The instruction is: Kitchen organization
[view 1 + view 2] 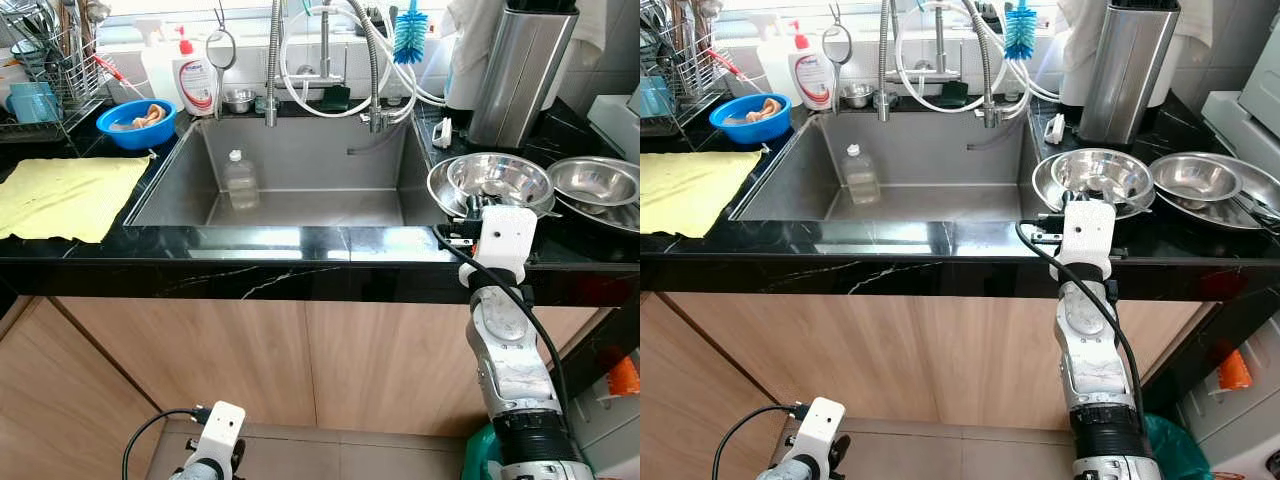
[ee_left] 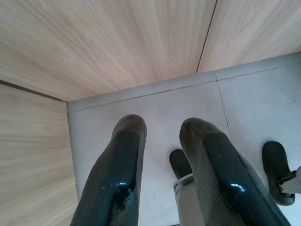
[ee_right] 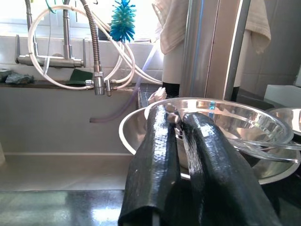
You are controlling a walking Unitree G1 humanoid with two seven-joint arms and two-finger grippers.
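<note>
Since the stacked steel bowls (image 1: 490,182) by the countertop's front edge, right of the sink (image 1: 290,180), are light, stiff and slippery, pinch the rim; your right gripper (image 3: 181,123), fingers nearly together, holds nothing.

Glossy black stone counter (image 1: 250,245) with a sunken steel sink (image 1: 300,165), pale wood cabinet doors (image 1: 260,360) beneath, grey tiled floor (image 2: 155,113), white tiled wall (image 1: 610,60), bright daylight behind the taps (image 1: 325,60)

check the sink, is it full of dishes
No, the sink holds just one clear plastic bottle standing near its left side.
</note>
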